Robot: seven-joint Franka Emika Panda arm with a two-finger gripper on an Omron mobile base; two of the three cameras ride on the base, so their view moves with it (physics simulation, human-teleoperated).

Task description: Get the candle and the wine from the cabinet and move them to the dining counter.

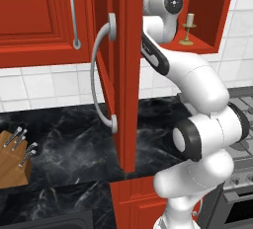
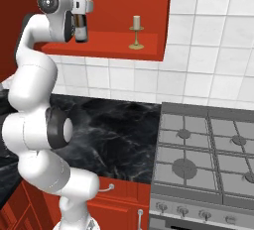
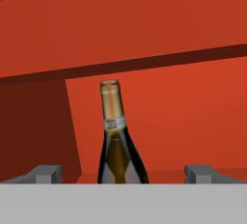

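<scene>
The red wall cabinet (image 2: 114,43) stands open, and my arm reaches up into it. On its shelf stands the wine (image 3: 118,141), a dark bottle with a gold-foil neck, upright and centred in the hand view. My gripper (image 3: 124,175) is open, with one fingertip (image 3: 48,174) on each side of the bottle, apart from the glass. In the right base view my hand covers part of the wine (image 2: 81,28). The candle (image 2: 136,31), a cream stub in a brass holder, stands free further right on the same shelf, and it appears as the candle (image 1: 188,28) beside my wrist. The dining counter is out of view.
The open cabinet door (image 1: 123,75) with its long curved handle (image 1: 99,75) hangs edge-on just left of my arm. Below lies the black marble worktop (image 1: 64,134) with a knife block (image 1: 15,156). A gas stove (image 2: 208,149) sits to the right.
</scene>
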